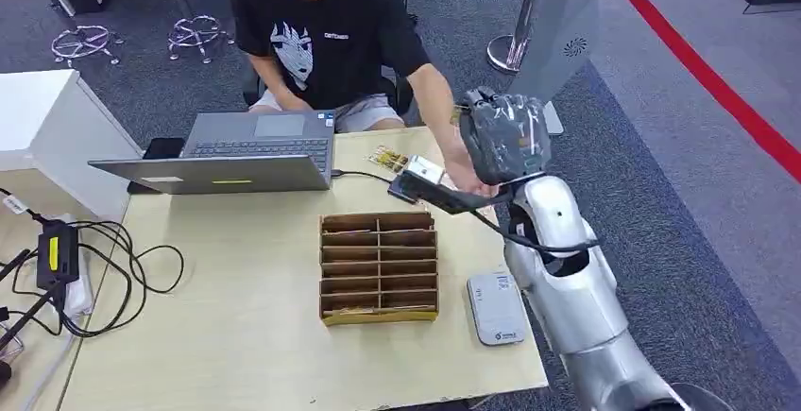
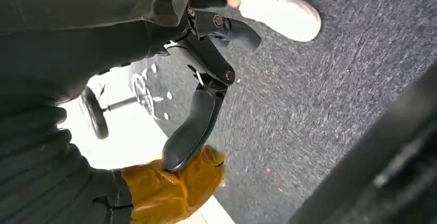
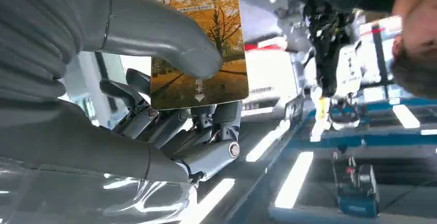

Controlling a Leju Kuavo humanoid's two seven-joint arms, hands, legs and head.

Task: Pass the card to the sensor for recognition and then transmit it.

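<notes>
A yellow card (image 3: 198,44) printed "HOTEL" with an autumn tree picture is pinched between the thumb and grey fingers of my right hand (image 3: 170,126). That hand (image 1: 439,191) is raised over the table's far right part, close to a person's outstretched hand (image 1: 465,173). The white card sensor (image 1: 496,308) lies flat near the table's front right, below and behind my raised forearm. My left hand (image 2: 203,80) hangs over grey carpet with its dark fingers apart and nothing in them.
A wooden slotted card box (image 1: 379,266) stands mid-table, left of the sensor. An open laptop (image 1: 247,151) sits at the back, with a seated person (image 1: 326,33) behind it. A few loose cards (image 1: 387,159) lie by the laptop. Cables and a charger (image 1: 59,252) trail at the left.
</notes>
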